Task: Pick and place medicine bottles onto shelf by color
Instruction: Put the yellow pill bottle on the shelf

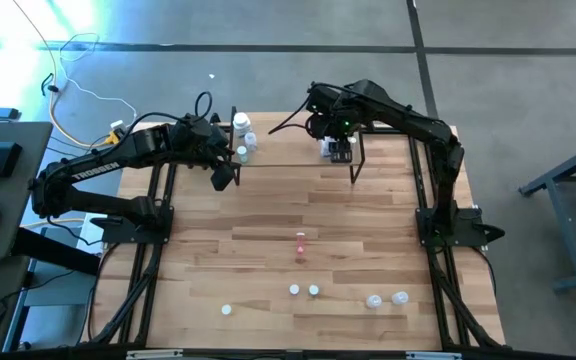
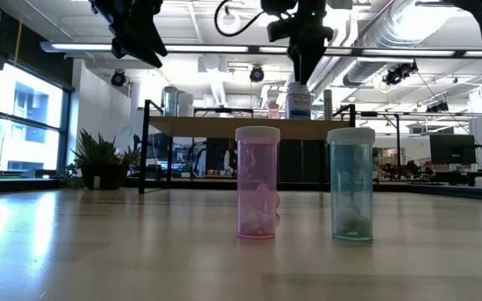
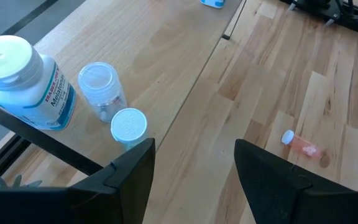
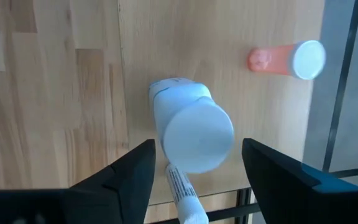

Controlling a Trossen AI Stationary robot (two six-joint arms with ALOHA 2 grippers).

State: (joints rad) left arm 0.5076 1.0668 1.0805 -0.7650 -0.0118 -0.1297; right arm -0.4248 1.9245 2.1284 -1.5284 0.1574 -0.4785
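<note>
The right gripper [image 4: 194,171] is held spread above a white bottle [image 4: 191,134] on the shelf [image 4: 73,93]. The left gripper [image 3: 194,168] is also parted, empty.

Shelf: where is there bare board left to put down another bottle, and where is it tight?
The shelf is bare in the middle, between the left claw and the right claw. Its left end is crowded with a big white bottle and two small ones. The right end holds a white bottle under the open right claw, and a pink one.
</note>
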